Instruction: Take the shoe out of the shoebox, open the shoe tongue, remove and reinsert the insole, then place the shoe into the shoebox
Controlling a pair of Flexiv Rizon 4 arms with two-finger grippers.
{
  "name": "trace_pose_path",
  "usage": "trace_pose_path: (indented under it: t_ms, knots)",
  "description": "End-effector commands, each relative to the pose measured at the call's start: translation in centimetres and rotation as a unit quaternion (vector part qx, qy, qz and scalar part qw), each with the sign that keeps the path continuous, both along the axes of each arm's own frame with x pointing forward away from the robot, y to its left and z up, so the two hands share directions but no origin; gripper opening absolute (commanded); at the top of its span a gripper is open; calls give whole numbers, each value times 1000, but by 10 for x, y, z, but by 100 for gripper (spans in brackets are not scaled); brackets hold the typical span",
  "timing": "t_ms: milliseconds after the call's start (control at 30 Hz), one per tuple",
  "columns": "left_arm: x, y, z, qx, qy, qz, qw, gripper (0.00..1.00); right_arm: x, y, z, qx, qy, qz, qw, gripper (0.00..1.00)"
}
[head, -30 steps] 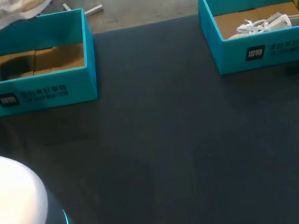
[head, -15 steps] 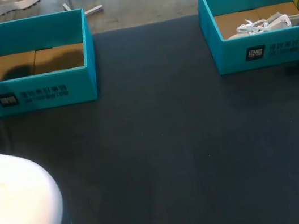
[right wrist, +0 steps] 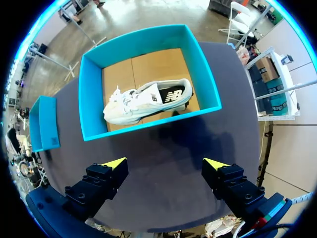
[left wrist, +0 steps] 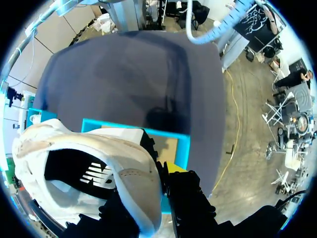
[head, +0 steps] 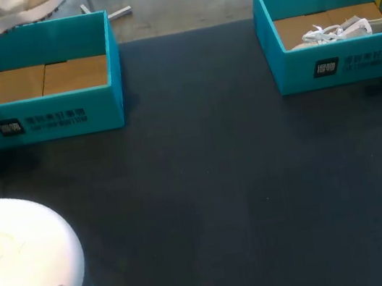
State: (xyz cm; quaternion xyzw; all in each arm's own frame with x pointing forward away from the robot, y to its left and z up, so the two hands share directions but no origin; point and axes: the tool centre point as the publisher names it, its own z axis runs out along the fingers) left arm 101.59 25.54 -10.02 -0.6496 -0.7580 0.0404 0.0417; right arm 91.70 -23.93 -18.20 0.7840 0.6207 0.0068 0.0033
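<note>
My left gripper point(left wrist: 159, 178) is shut on the rim of a white shoe point(left wrist: 94, 163) with a white logo on its black insole, held in the air over the left teal shoebox point(left wrist: 148, 136). In the head view that shoe point(head: 4, 11) shows only partly at the far left corner, above the left shoebox point(head: 38, 84), whose cardboard floor is bare. A second white shoe point(right wrist: 146, 101) stands upright in the right teal shoebox point(right wrist: 89, 99). My right gripper point(right wrist: 164, 163) hangs open above the table, on the near side of that box, with nothing between its fingers.
The dark table point(head: 212, 183) stretches between the two boxes and toward me. The right shoebox point(head: 339, 63) with its shoe point(head: 348, 30) stands at the far right. White arm bases sit at both near corners.
The shoe in my left gripper has shifted up and to the left, off the left box's far corner, and its shadow has left the box floor. The right arm has not moved.
</note>
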Motion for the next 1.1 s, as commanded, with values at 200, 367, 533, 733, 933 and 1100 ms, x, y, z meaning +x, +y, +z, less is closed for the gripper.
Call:
trace_pose_path:
  t_ms: [200, 367, 533, 733, 933, 1100]
  knots:
    - [-115, -27, 5, 21, -129, -15, 991, 0, 0, 0, 0, 0, -1, 0, 1000, 100]
    - [-115, -27, 5, 21, -129, -15, 991, 0, 0, 0, 0, 0, -1, 0, 1000, 100]
    - [-115, -27, 5, 21, -129, -15, 991, 0, 0, 0, 0, 0, -1, 0, 1000, 100]
    - [-135, -33, 4, 24, -127, -25, 991, 0, 0, 0, 0, 0, -1, 0, 1000, 100]
    - [-193, -58, 2, 25, -106, -57, 992, 0, 0, 0, 0, 0, -1, 0, 1000, 100]
    - [-225, -73, 3, 26, -103, -69, 992, 0, 0, 0, 0, 0, -1, 0, 1000, 100]
